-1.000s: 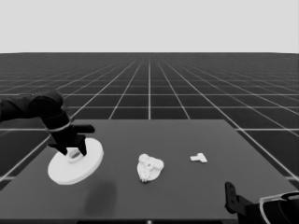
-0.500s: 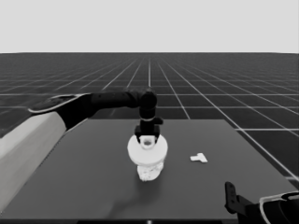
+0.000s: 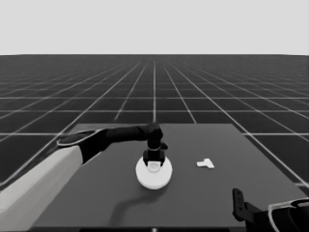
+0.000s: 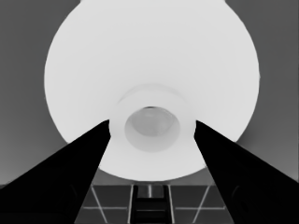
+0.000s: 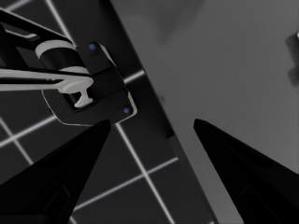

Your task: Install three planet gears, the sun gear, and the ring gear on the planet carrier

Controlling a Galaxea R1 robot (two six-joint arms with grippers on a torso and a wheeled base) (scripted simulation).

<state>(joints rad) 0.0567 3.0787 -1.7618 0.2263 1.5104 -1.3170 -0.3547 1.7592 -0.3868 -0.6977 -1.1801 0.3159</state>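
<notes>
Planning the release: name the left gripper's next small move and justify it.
Probably open the left gripper and lift off: its fingers flank the raised hub of the larger round part, which sits mid-table and hides the gears. The right gripper waits, open.

Left claw (image 3: 154,159) blocks the larger round part (image 3: 153,175) — thin white piece (image 3: 205,164) well apart.

The head view looks down across the table (image 3: 193,203); the left wrist view looks closely at the larger round part (image 4: 149,60), also visible from the head.
</notes>
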